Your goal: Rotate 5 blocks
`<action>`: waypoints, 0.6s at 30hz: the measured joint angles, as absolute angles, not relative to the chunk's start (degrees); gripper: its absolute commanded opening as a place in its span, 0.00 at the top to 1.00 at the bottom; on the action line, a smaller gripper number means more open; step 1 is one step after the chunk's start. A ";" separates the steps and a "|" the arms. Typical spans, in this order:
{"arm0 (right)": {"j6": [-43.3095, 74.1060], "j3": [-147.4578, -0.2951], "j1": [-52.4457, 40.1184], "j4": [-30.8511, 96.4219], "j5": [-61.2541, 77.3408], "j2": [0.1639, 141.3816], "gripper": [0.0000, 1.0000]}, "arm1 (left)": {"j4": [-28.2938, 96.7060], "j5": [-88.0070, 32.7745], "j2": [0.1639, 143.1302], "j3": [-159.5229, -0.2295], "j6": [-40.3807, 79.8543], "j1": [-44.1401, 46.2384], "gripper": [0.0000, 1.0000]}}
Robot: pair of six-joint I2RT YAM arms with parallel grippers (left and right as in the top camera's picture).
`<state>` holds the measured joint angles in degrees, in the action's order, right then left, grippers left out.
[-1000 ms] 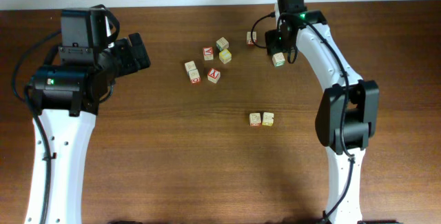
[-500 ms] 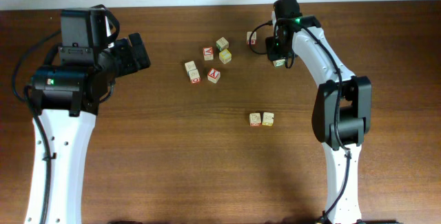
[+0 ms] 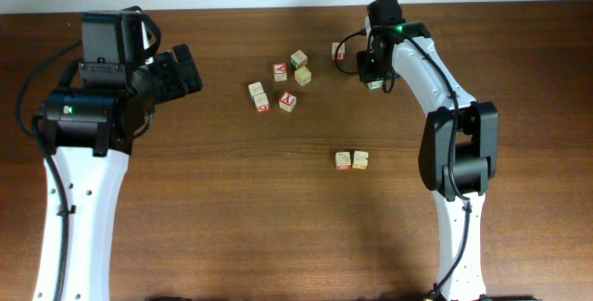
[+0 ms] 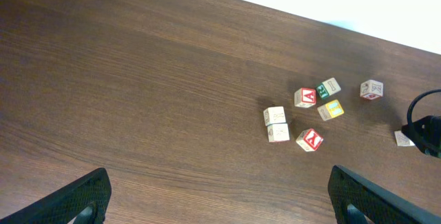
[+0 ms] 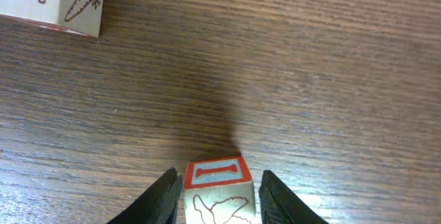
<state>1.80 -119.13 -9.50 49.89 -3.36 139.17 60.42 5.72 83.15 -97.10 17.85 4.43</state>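
Block (image 5: 218, 189) between fingers (image 5: 164, 200), second block (image 5: 55, 0) beyond

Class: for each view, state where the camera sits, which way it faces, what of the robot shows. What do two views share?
Overhead: above the table, facing down; left arm and right arm show.
Left wrist: on the left arm, facing forward and down at the blocks; tips of the open left tool show.
Right wrist: near the table, facing down at one block between fingers of the right tool.
Shared: overhead and left wrist show the blocks.

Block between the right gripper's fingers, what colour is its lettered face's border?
Red; the block shows best in the right wrist view.
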 measured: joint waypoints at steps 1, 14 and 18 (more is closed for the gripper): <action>2.04 -119.13 -9.50 50.02 -3.33 139.17 0.67 | 60.42 5.72 83.15 -97.10 17.85 4.43 0.01; 8.91 -119.39 -9.50 54.48 -1.74 139.17 0.67 | 60.42 5.72 83.15 -97.10 17.85 4.43 0.01; 9.17 -120.20 -9.50 58.24 1.52 139.17 0.68 | 60.42 5.72 83.15 -97.10 17.85 4.43 0.01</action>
